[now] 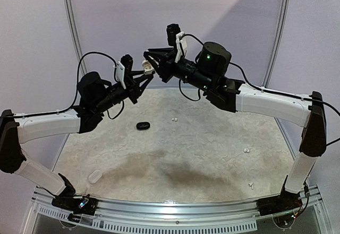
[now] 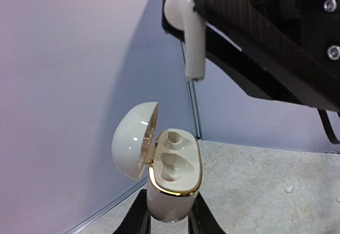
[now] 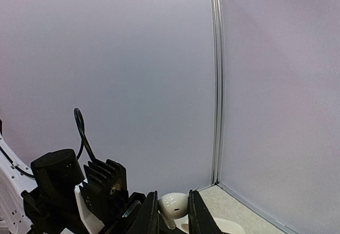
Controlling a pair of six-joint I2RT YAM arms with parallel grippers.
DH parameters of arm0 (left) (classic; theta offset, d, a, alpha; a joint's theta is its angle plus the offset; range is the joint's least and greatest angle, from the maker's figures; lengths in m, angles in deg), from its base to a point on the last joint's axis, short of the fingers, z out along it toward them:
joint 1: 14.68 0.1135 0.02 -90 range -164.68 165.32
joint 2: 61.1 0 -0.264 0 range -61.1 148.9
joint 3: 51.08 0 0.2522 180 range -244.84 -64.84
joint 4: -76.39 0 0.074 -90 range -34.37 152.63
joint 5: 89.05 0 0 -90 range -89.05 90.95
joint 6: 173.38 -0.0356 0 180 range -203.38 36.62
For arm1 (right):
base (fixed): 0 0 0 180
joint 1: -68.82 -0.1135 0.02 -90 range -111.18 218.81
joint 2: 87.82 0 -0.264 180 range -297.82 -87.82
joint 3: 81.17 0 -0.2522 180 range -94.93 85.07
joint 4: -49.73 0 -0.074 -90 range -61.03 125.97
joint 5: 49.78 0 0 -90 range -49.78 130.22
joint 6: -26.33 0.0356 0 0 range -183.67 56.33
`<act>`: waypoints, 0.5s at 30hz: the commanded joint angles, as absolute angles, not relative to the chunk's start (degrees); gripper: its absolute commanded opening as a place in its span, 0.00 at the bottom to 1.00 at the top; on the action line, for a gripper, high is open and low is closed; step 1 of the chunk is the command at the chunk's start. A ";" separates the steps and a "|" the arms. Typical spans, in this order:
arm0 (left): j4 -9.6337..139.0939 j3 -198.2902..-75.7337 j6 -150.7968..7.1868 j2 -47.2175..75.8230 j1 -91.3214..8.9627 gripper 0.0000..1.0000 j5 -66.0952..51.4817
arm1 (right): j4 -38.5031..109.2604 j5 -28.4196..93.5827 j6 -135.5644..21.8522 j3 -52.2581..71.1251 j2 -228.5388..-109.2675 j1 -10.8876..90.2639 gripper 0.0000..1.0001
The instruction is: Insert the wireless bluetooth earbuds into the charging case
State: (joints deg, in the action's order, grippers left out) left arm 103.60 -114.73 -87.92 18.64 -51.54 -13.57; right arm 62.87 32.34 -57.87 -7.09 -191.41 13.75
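Left wrist view: left gripper (image 2: pixel 169 221) pinches the open case (image 2: pixel 172 183); right gripper (image 3: pixel 172 213) pinches a white earbud (image 2: pixel 186 27) at twelve o'clock above it, apart. Lower stem-first, straight into a socket, case steady

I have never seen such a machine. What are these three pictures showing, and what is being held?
Two robot arms are bolted to a table. One picture looks down from above; the other two come from cameras on each wrist. The left gripper has its jaws shut on an open white charging case. The right gripper holds a white earbud above the case. On the table lie a black case, a white case and several small white buds.
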 commanded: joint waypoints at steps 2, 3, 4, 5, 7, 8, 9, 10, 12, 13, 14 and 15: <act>105.17 -116.08 -87.87 18.73 -52.03 0.00 -13.10 | 64.77 33.18 -59.08 -5.57 -193.39 13.19 0.00; 105.17 -116.15 -87.80 18.70 -52.03 0.00 -12.97 | 64.30 33.19 -59.21 -5.55 -193.70 13.19 0.00; 105.15 -116.17 -87.80 18.76 -52.03 0.00 -12.96 | 64.20 33.13 -59.33 -5.47 -194.00 13.20 0.00; 105.16 -116.24 -87.78 18.75 -52.03 0.00 -12.91 | 64.01 33.11 -59.36 -5.40 -194.19 13.18 0.00; 105.17 -116.34 -87.65 18.80 -52.03 0.00 -12.93 | 63.78 32.95 -59.36 -5.32 -194.75 13.24 0.00; 105.17 -116.42 -87.69 18.81 -52.03 0.00 -12.95 | 63.59 33.05 -59.43 -5.29 -194.99 13.20 0.00; 105.17 -116.43 -87.69 18.86 -52.03 0.00 -12.89 | 63.45 33.28 -59.61 -5.16 -195.03 13.21 0.00; 105.17 -116.43 -87.58 18.84 -52.03 0.00 -12.94 | 63.48 33.59 -59.77 -4.96 -195.08 13.18 0.00; 105.08 -116.43 -87.60 18.79 -52.02 0.00 -12.94 | 63.76 34.32 -60.26 -4.37 -194.97 13.25 0.00; 105.03 -116.49 -87.48 18.79 -51.96 0.00 -12.95 | 63.75 34.52 -60.31 -4.19 -194.88 13.21 0.00; 104.99 -116.51 -87.45 18.86 -51.95 0.00 -12.97 | 63.71 34.80 -60.39 -4.08 -194.81 13.23 0.00; 104.95 -116.52 -87.43 18.80 -51.95 0.00 -12.99 | 63.74 34.97 -60.48 -3.90 -194.79 13.23 0.00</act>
State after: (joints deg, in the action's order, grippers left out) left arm 103.38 -114.73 -87.83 18.82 -51.54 -13.29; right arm 64.11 32.87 -59.40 -5.06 -194.32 13.57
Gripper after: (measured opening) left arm 0.225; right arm 0.160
